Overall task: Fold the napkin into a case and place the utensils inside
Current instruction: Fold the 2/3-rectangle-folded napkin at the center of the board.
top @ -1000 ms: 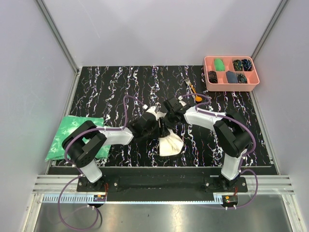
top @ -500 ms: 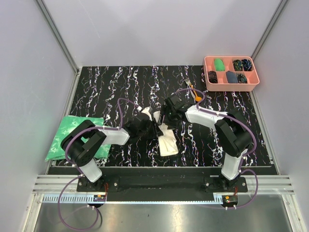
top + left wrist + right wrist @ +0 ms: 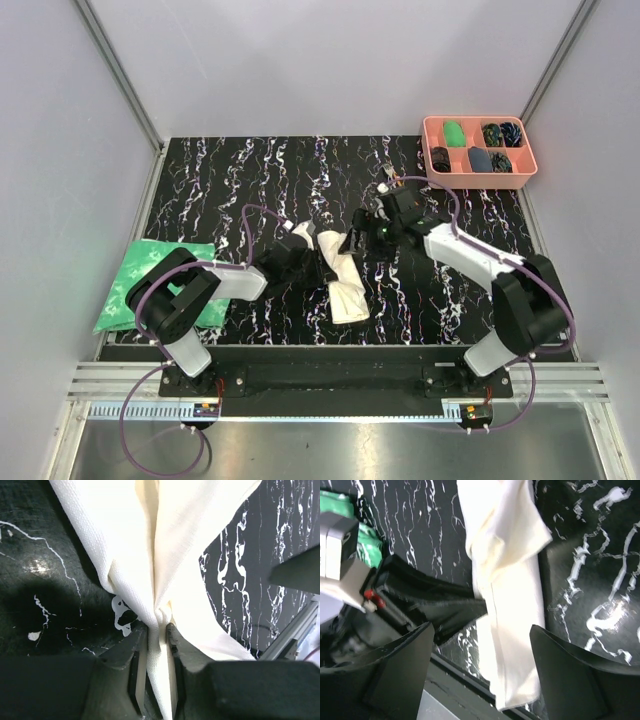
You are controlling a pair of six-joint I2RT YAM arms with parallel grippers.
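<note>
The cream-white napkin (image 3: 342, 283) lies as a folded strip at the near middle of the black mat. My left gripper (image 3: 313, 263) is shut on its upper left edge. In the left wrist view the cloth (image 3: 165, 555) is pinched between both fingers (image 3: 156, 630). My right gripper (image 3: 362, 238) hangs open just right of the napkin's far end, holding nothing. In the right wrist view the napkin (image 3: 510, 605) lies below its wide-apart jaws (image 3: 481, 630). Of the utensils, the fork (image 3: 386, 171) shows behind the right arm, which mostly hides the orange spoon.
A pink compartment tray (image 3: 480, 183) with small dark and green items stands at the far right. A green-and-white mottled cloth (image 3: 140, 280) lies at the mat's left edge, beside the left arm. The table's front rail runs just below the napkin.
My right gripper has opened, let go of the napkin and drawn back to the right. My left gripper has closed on the napkin, which now lies flatter and narrower.
</note>
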